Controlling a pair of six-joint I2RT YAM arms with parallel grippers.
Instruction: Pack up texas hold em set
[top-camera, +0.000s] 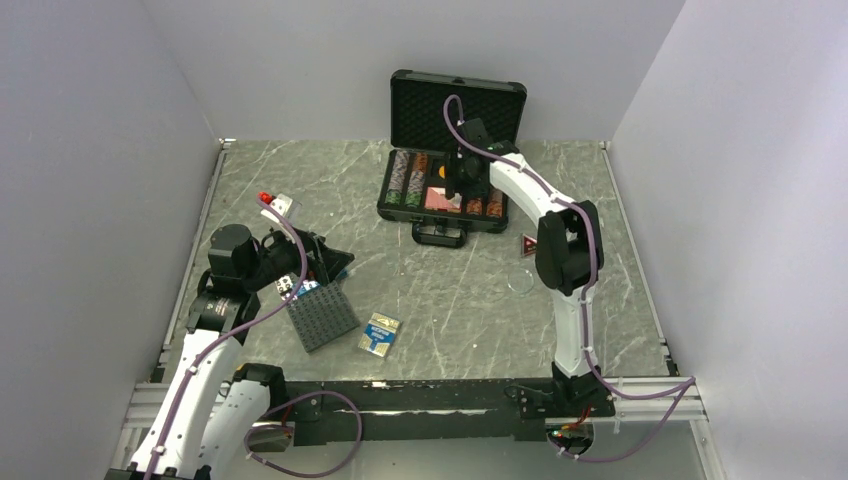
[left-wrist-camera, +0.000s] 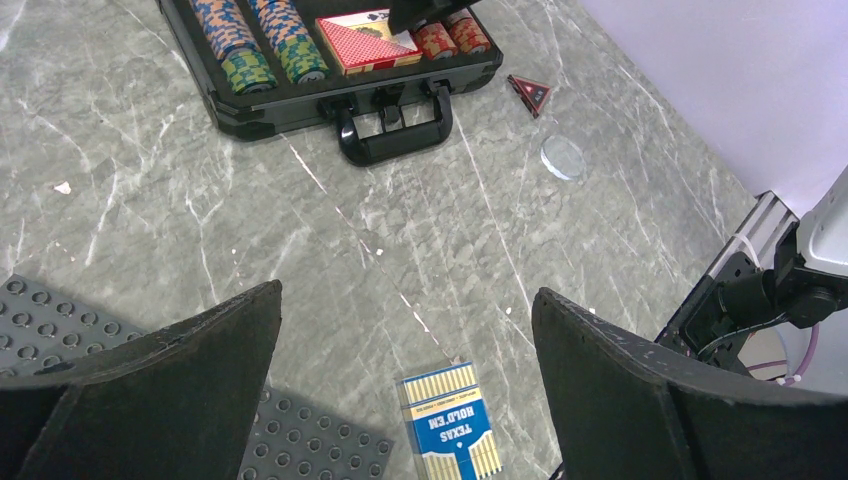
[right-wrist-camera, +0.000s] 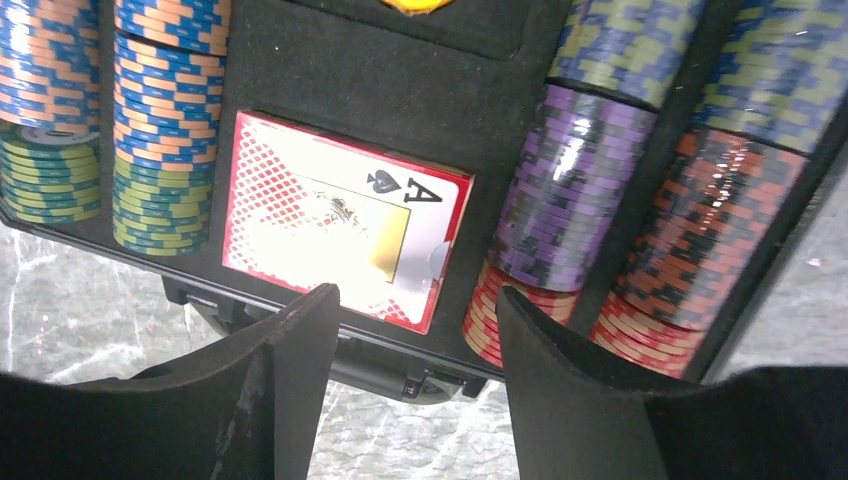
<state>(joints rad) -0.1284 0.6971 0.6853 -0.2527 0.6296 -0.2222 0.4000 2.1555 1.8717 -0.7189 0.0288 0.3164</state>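
Upper centre: right gripper, jaws parted, empty, over the cased red deck. Lower left: left gripper, jaws wide, empty, held still well above the table.

Orange disc — mostly beyond top edge

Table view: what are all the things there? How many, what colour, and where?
Case: one, black, open, far middle.
Chip rows: several, striped in many colours, inside the case.
Red deck: one, in the case's middle slot.
Blue deck: one, on the table, near middle.
Triangle: one, red, right of the case.
Clear disc: one, beside the triangle.
Studded plate: one, dark grey, near left.
White-and-red thing: one, far left.
Left fingers: two, black, open, by the plate.
Right fingers: two, black, open, over the case.
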